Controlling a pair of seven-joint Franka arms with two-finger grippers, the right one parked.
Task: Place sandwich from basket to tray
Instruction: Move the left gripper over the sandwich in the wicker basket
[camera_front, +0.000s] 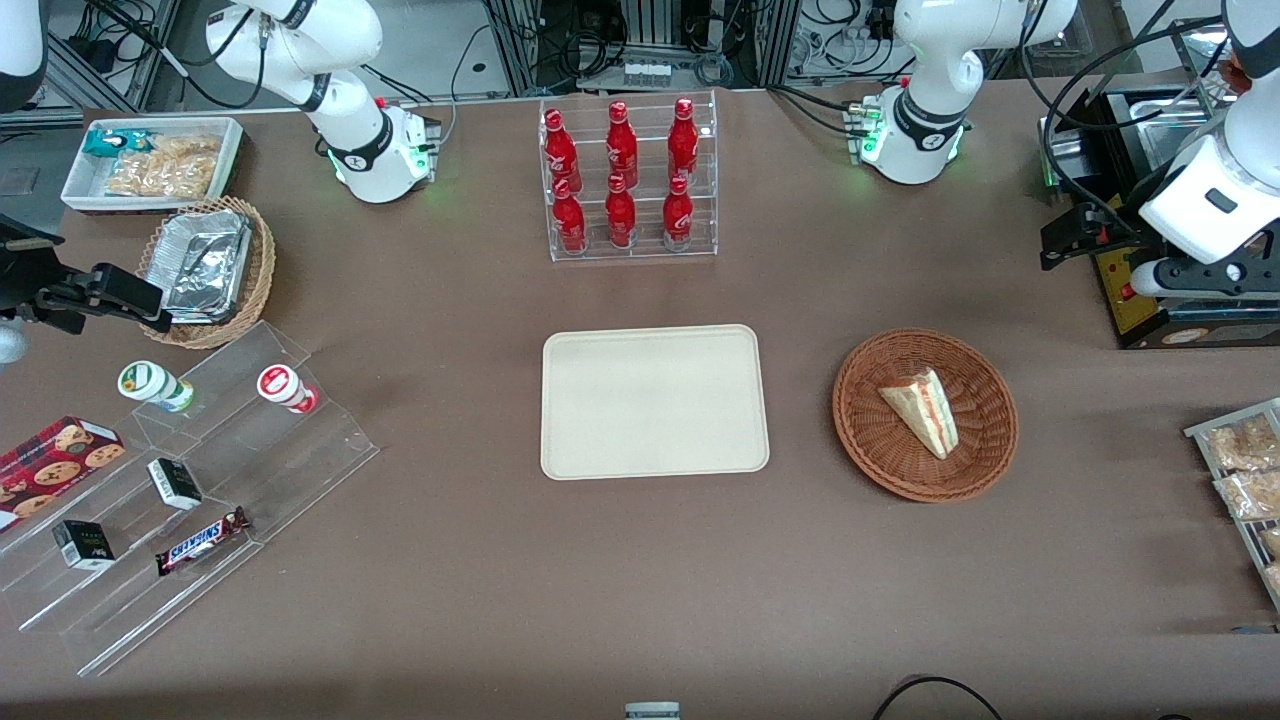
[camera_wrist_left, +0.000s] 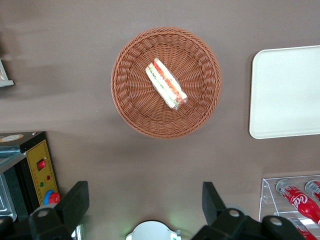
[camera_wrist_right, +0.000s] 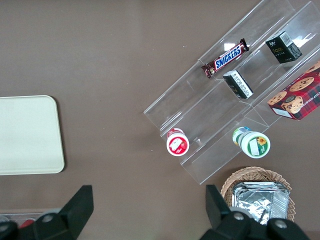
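The sandwich (camera_front: 922, 410) is a pale bread wedge with pink and green filling. It lies in the round reddish-brown wicker basket (camera_front: 870, 440) and also shows in the left wrist view (camera_wrist_left: 166, 91), inside the basket (camera_wrist_left: 130, 100). The cream tray (camera_front: 655, 400) lies flat and bare beside the basket, toward the parked arm's end; its edge shows in the left wrist view (camera_wrist_left: 285, 90). My left gripper (camera_front: 1075, 235) hangs high above the table, farther from the front camera than the basket and toward the working arm's end. It is open and empty (camera_wrist_left: 145, 205), well apart from the sandwich.
A clear rack of red bottles (camera_front: 628, 180) stands farther from the front camera than the tray. A black and yellow machine (camera_front: 1150, 290) sits under the gripper. Snack packets (camera_front: 1245, 480) lie at the working arm's end. A clear stepped shelf (camera_front: 190, 480) and a tan basket of foil trays (camera_front: 205, 270) stand at the parked arm's end.
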